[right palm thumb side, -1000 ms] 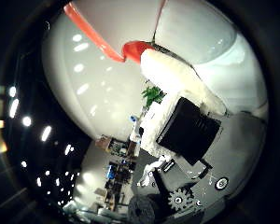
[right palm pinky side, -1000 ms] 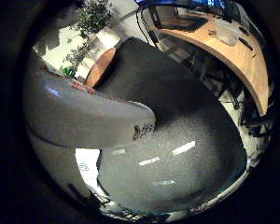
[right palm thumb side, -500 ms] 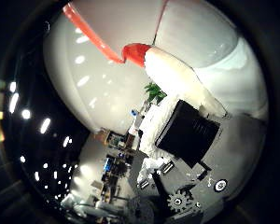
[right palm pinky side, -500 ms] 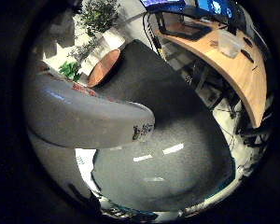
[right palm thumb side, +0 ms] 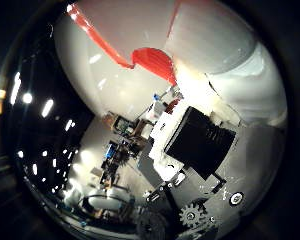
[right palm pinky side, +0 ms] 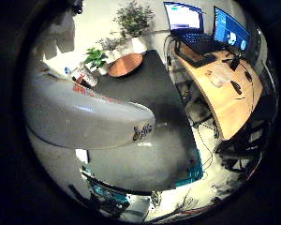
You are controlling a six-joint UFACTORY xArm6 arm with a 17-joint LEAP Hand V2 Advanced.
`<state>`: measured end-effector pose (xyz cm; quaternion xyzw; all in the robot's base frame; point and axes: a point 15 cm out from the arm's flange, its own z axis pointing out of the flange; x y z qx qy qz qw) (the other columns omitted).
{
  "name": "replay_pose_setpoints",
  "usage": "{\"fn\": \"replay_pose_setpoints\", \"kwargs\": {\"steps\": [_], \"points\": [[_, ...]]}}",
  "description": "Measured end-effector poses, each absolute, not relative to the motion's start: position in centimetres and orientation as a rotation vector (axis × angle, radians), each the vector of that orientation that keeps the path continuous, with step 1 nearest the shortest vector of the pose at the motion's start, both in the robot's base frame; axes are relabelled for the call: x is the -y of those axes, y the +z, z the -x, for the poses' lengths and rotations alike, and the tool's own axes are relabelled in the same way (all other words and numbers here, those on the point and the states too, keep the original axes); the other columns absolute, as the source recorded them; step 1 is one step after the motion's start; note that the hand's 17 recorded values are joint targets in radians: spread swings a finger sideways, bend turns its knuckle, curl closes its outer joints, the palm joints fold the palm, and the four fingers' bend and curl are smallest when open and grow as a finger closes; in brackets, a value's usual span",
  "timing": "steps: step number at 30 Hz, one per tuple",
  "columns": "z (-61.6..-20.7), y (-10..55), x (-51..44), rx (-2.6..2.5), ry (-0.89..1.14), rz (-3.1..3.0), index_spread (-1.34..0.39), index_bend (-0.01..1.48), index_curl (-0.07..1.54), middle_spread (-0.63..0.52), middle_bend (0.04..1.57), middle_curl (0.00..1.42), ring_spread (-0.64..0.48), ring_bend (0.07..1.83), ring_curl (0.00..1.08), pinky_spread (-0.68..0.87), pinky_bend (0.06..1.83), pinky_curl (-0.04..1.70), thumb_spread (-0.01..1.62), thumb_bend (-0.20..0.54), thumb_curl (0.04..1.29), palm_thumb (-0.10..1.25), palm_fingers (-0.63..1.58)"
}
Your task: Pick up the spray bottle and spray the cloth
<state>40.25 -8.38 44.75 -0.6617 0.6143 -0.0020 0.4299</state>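
**Item: spray bottle** [right palm pinky side: 84, 117]. White body, lying right across the palm and filling much of both palm views. It is clear of the dark table [right palm pinky side: 150, 93], which shows beyond and below it. The red trigger [right palm thumb side: 150, 57] sits at the neck of the bottle, seen from the thumb side.

**Item: hand** [right palm thumb side: 200, 142]. A white-and-black finger lies bent against the bottle's body just beside the trigger. Judged closed round the bottle and carrying it (no finger is seen on the trigger itself).

**Item: cloth.** Not made out in either view. A teal strip [right palm pinky side: 192, 173] shows at the table's near edge; whether it is the cloth cannot be told.

**Surroundings, placed from the table.**
- A round wooden board [right palm pinky side: 125, 64] at the table's far corner.
- Potted plants [right palm pinky side: 131, 18] beyond that corner.
- A wooden desk [right palm pinky side: 225, 103] alongside the table, with open laptops [right palm pinky side: 187, 23] on it.

**Change noted.** Over the last second the table has shrunk and slid within the little-finger view, and more of the room has come in around it. The bottle has kept its place against the palm. That is the camera moving, so the hand has risen and turned with the bottle.

**Reading for the task.** The pick-up looks done. What remains is finding the cloth, aiming the nozzle at it, and getting a finger onto the trigger.
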Motion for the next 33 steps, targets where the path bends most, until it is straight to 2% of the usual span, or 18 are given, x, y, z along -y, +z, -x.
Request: {"fn": "replay_pose_setpoints", "kwargs": {"steps": [8,14,19,23,27,33], "points": [[-38.4,46.9,0.2,-1.487,0.023,1.824,-0.26,1.15,0.67,-0.19,1.33,0.65,-0.21,1.43,0.56,-0.36,1.27,0.55,1.1,-0.007,0.94,0.95,1.25],[-40.5,46.9,-2.6,-1.505,-0.185,1.973,-0.26,1.16,0.66,-0.19,1.34,0.65,-0.21,1.43,0.56,-0.35,1.26,0.56,1.09,-0.008,0.96,0.94,1.25],[-43.9,45.0,-3.0,-1.567,-0.388,2.079,-0.26,1.16,0.66,-0.19,1.34,0.65,-0.21,1.43,0.56,-0.35,1.26,0.57,1.08,-0.008,0.97,0.95,1.24],[-46.1,42.0,-4.8,-1.588,-0.465,2.174,-0.26,1.16,0.66,-0.19,1.34,0.65,-0.21,1.43,0.56,-0.36,1.25,0.57,1.07,-0.009,0.98,0.94,1.24],[-46.0,35.8,-7.8,-1.583,-0.387,2.271,-0.26,1.16,0.66,-0.19,1.34,0.65,-0.21,1.43,0.56,-0.36,1.25,0.57,1.06,-0.008,0.99,0.94,1.24],[-45.8,30.2,-11.3,-1.556,-0.328,2.373,-0.26,1.16,0.66,-0.19,1.34,0.65,-0.21,1.43,0.56,-0.36,1.25,0.58,1.05,-0.008,1.0,0.93,1.24]]}}
